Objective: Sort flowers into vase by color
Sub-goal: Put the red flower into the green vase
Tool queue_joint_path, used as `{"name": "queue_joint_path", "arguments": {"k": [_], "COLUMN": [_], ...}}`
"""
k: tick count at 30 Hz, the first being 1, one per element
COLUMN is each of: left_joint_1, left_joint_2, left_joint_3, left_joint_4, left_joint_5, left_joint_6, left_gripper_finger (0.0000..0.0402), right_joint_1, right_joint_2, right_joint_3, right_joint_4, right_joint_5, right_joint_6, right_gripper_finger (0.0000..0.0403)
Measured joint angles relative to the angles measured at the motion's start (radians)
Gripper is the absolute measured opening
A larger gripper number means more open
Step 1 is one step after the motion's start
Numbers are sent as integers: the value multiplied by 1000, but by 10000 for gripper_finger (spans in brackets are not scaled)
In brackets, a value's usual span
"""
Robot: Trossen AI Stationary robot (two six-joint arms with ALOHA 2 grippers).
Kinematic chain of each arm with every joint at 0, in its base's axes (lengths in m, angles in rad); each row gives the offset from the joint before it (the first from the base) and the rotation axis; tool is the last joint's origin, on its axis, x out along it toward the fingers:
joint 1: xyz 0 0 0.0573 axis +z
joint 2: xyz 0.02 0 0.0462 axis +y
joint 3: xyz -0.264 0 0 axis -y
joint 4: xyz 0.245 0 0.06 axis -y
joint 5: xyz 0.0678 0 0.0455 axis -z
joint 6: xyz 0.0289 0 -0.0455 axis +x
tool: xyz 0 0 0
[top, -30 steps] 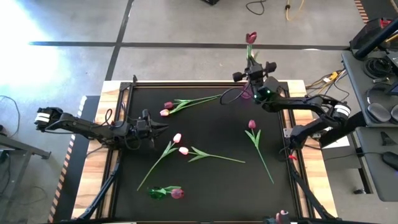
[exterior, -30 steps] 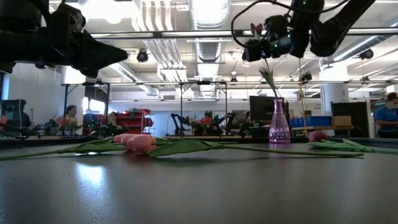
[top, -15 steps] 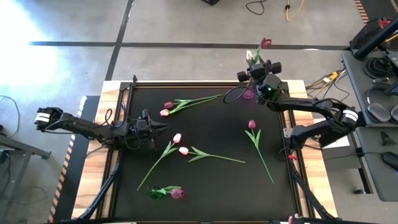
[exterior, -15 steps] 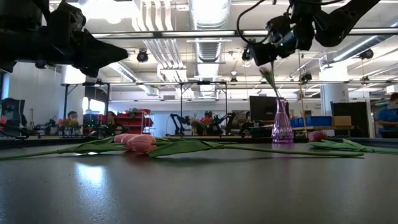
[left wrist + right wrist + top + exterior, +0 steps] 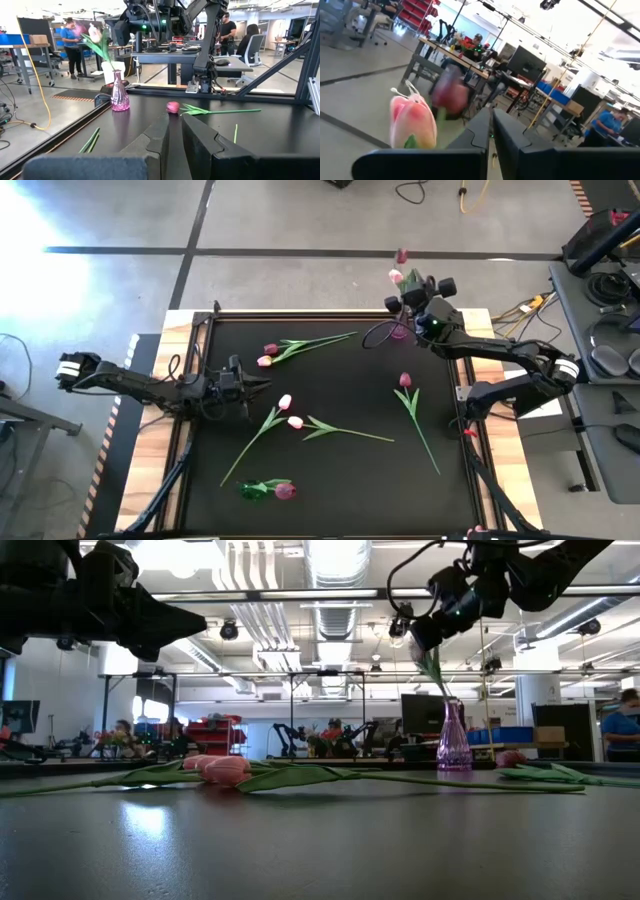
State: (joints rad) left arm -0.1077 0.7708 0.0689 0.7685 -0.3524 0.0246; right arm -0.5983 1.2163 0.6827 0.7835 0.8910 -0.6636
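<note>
Black table: loose flowers lie across it. Pink vase at far right corner holds flowers. Right gripper above vase, closed, empty. Left gripper nearly closed, empty

Vase stands at the table's far right corner; flowers lie scattered across it.

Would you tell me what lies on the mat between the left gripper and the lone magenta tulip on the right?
Two pale tulips lie between the left gripper and the magenta tulip, seen in the high view.
</note>
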Motion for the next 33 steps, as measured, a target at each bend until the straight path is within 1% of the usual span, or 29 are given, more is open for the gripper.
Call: {"name": "queue_joint_path", "arguments": {"k": [3, 6, 10, 13, 15, 19, 22, 26, 29, 33], "left_joint_1": [0, 0, 0, 0, 0, 7, 36, 115, 210, 358], "left_joint_2": [0, 0, 0, 0, 0, 8, 28, 71, 126, 226], "left_joint_3": [0, 0, 0, 25, 71, 206, 316, 469, 571, 673], "left_joint_4": [0, -2, -12, -76, -180, -505, -725, -987, -1151, -1254], "left_joint_5": [0, 0, 0, -4, -10, -61, -81, -73, -7, 133], "left_joint_6": [0, -8, -8, -13, -17, -16, -16, -5, 22, 91], "left_gripper_finger": [37, 37, 37, 37, 37, 37, 37, 36, 36, 36], "right_joint_1": [1, 23, 72, 122, 160, 232, 274, 308, 326, 358], "right_joint_2": [-1, -26, -90, -153, -196, -277, -329, -369, -371, -345], "right_joint_3": [0, 0, 0, 0, 0, 0, 0, 0, 0, 0], "right_joint_4": [-10, -23, -62, -133, -206, -394, -554, -718, -772, -779], "right_joint_5": [1, 33, 49, 52, 51, 31, -47, -208, -310, -324], "right_joint_6": [5, -22, -35, -11, 19, 118, 234, 380, 435, 445], "right_gripper_finger": [15, 24, 40, 51, 54, 47, 34, 18, 14, 13]}}
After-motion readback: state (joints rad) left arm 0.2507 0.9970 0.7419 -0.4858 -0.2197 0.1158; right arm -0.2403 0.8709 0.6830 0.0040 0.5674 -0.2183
